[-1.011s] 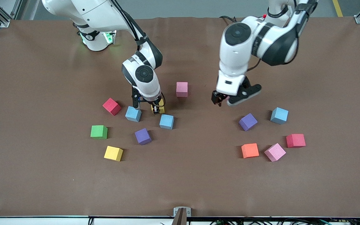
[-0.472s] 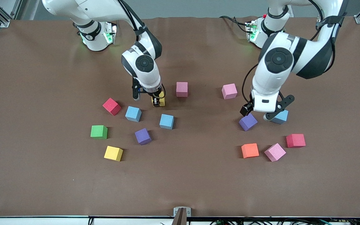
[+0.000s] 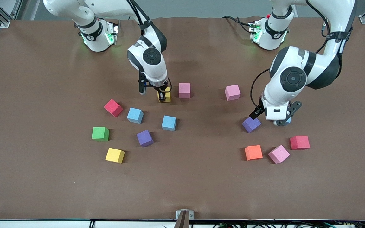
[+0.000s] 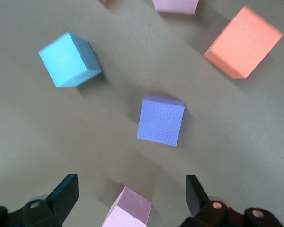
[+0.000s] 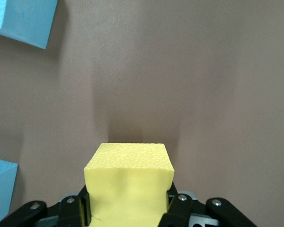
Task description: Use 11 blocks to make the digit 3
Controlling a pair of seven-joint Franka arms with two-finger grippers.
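1. Toward the right arm's end of the counter [image 3: 43,190] lie a green cube [image 3: 100,133], a yellow block [image 3: 115,155] nearer the front camera, a red block [image 3: 113,108], two light blue blocks [image 3: 135,115] and [image 3: 169,123], and a purple block [image 3: 144,138]; all stand apart from one another.
2. The right pincer [image 3: 163,96] is clamped on a second yellow block [image 5: 128,177], its fingers pressing two opposite faces; it hangs just beside a pink block [image 3: 184,90], over the counter.
3. Another pink block [image 3: 232,92] sits alone, well apart from the first.
4. The left pincer [image 3: 269,119] hovers with its fingers spread wide and nothing between them, high over the left-end cluster; a purple block [image 4: 161,120] lies just ahead of its fingertips, and a light blue block [image 4: 69,60] is mostly hidden under it in the front view.
5. Nearer the front camera lie an orange block [image 3: 253,152], a third pink block [image 3: 278,154] and a red block [image 3: 299,142]; no digit 3 is formed.
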